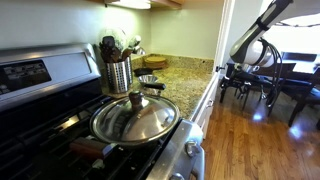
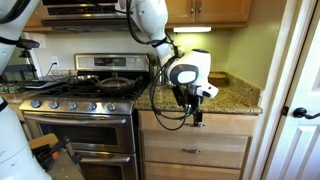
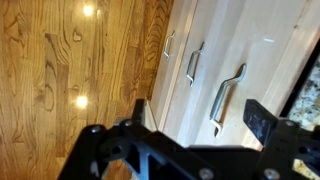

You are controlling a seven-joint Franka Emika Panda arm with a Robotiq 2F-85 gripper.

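My gripper stands open with nothing between its fingers, one black fingertip to the left and one to the right. In the wrist view it looks at white cabinet fronts with metal handles; the nearest handle lies just beyond the jaws, apart from them. In an exterior view the gripper hangs in front of the granite counter's edge, over the top drawer beside the stove. The arm shows at the upper right in an exterior view.
A lidded steel pan sits on the gas stove. A utensil holder and a small bowl stand on the counter. Wood floor lies below the cabinets. Dark chairs and a table stand beyond.
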